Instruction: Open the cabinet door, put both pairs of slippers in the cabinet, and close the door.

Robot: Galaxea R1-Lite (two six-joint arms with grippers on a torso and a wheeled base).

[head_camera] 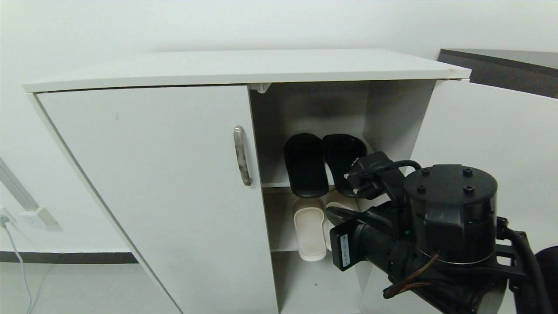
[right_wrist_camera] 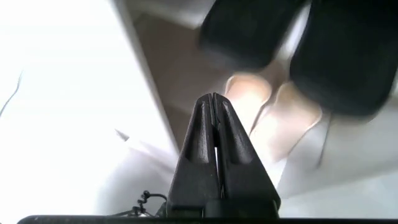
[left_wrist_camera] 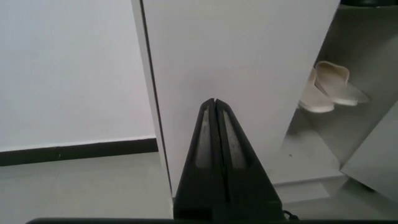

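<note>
Okay: two black slippers [head_camera: 305, 165] just above right gripper [head_camera: 338, 213], two white slippers [head_camera: 309, 229] right beside its tips. Right gripper and left gripper [left_wrist_camera: 214, 102] both pinched closed, empty.

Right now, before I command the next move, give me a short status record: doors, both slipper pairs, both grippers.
left door: closed
right door: swung open
black slippers: on the upper shelf inside
white slippers: on the shelf below, ends past its front edge
left gripper: shut, empty, facing the left door
right gripper: shut, empty, in front of the open compartment
left to do: close the right door
</note>
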